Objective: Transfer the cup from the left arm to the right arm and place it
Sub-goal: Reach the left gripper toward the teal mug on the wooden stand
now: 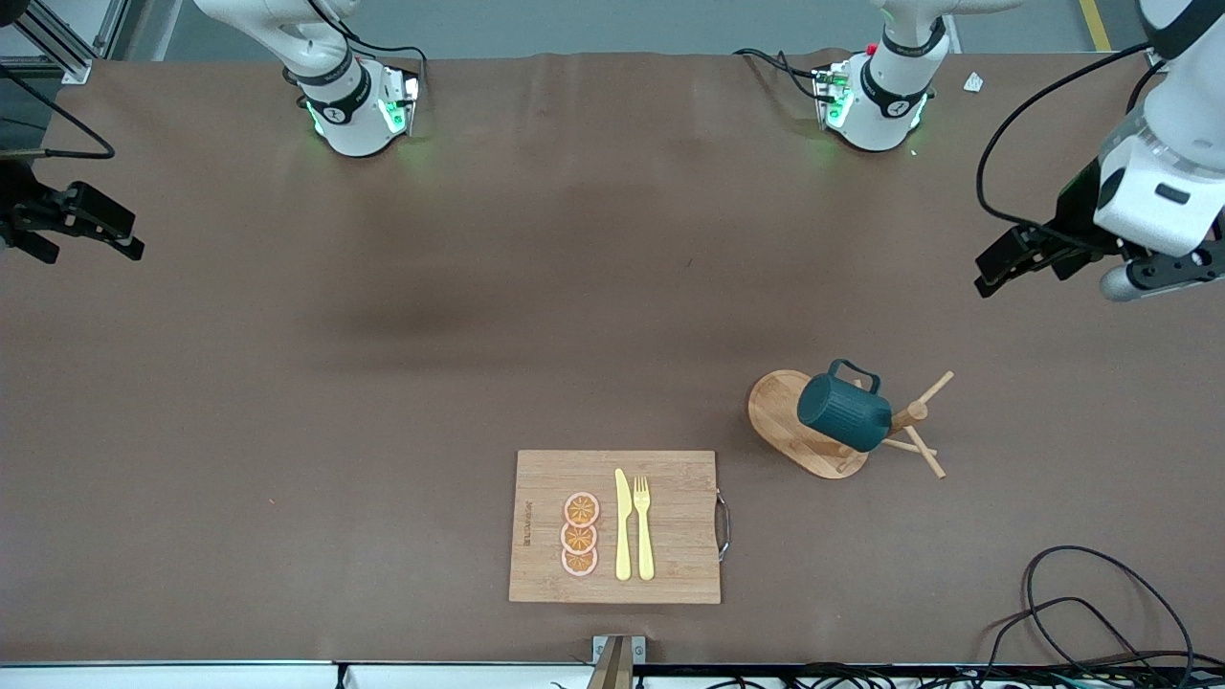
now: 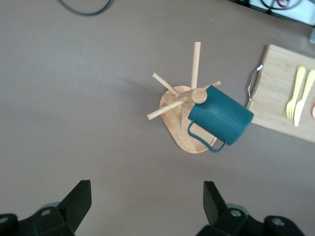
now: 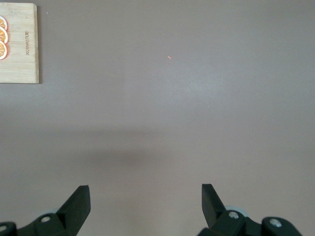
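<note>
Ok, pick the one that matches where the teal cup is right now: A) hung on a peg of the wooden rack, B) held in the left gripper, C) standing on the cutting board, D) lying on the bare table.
A: the cup hangs tilted on a peg of the wooden rack, and both the left gripper and the right gripper are open, empty and well apart from it.

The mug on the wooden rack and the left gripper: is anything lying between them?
No. In the left wrist view only bare table lies between the open left gripper and the mug hanging on the rack.
</note>
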Robot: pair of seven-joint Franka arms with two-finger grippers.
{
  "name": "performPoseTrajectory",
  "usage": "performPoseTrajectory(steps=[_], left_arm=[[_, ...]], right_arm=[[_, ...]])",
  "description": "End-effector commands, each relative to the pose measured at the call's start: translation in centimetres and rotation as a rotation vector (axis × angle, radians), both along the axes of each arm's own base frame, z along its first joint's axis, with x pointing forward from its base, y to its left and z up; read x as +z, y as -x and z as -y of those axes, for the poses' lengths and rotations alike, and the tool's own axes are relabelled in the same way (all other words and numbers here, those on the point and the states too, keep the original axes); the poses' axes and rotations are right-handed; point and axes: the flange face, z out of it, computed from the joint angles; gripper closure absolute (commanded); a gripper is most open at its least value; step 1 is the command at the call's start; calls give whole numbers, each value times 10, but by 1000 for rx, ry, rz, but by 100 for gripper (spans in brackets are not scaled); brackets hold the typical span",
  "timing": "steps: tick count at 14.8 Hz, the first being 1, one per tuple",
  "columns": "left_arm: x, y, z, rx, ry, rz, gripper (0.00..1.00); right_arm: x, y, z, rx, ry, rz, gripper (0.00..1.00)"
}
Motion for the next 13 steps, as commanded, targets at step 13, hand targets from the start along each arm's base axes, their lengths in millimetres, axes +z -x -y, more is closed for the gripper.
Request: performPoseTrajectory(steps=[13], left_arm=[[-117,-76,51,744,280,-100,0]], right_arm=[[6,4,-3,-15,-10,4,0]])
